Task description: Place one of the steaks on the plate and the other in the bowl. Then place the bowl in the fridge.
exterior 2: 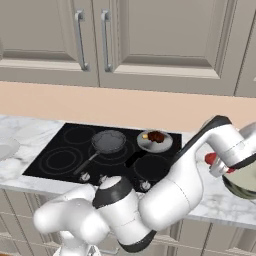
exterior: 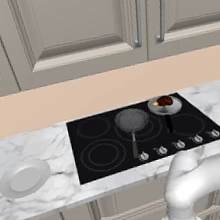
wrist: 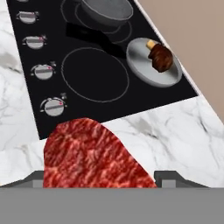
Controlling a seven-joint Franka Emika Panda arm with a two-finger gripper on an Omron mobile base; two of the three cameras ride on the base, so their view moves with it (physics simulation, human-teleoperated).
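Observation:
A raw red steak [wrist: 92,157] sits between my gripper's [wrist: 103,180] two fingertips, which are shut on its sides, and it hangs above the marble counter just right of the cooktop. In the right base view the gripper [exterior 2: 220,166] is at the far right, with the red steak [exterior 2: 211,159] showing beside it, right over the left rim of the cream bowl [exterior 2: 243,187]. The white plate [exterior: 24,178] lies on the counter far left of the cooktop, and its edge [exterior 2: 5,148] shows in the right base view. The fridge is out of view.
A black cooktop [exterior: 104,153] carries a dark long-handled frying pan [exterior: 132,120] and a small grey dish with brown food [exterior: 164,105]. A row of knobs [wrist: 43,72] lines its front edge. Cabinets hang above the beige backsplash.

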